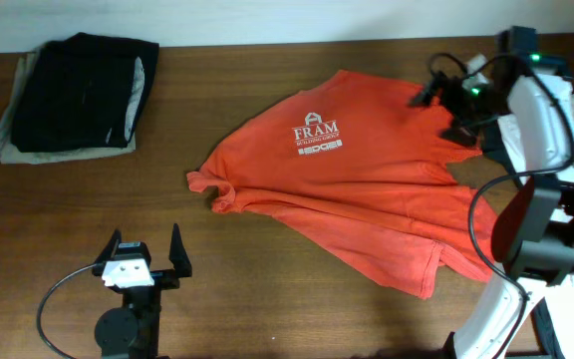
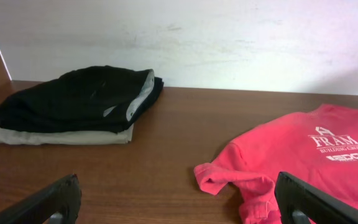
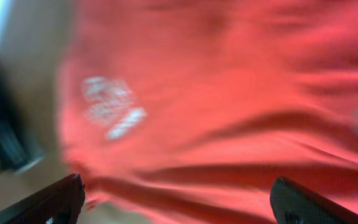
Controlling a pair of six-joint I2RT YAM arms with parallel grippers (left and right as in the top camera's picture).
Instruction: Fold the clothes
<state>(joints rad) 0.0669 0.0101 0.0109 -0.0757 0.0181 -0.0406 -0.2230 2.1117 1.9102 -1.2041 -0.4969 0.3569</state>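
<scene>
The clothes in play are a red-orange T-shirt (image 1: 357,189) with white lettering, lying spread and wrinkled across the middle and right of the table. My right gripper (image 1: 444,105) hovers open over its far right edge. In the blurred right wrist view, the shirt (image 3: 229,93) fills the frame below the open right gripper (image 3: 179,208), with nothing between the fingers (image 3: 55,202). My left gripper (image 1: 147,254) stands open near the front left, apart from the shirt. In the left wrist view, the left gripper (image 2: 179,211) faces bare wood, with the shirt's sleeve (image 2: 229,177) ahead to the right.
A folded pile of black and beige garments (image 1: 73,95) lies at the back left corner, also seen as the folded pile (image 2: 73,102) against the white wall. The right arm's base (image 1: 546,239) and cables stand at the right edge.
</scene>
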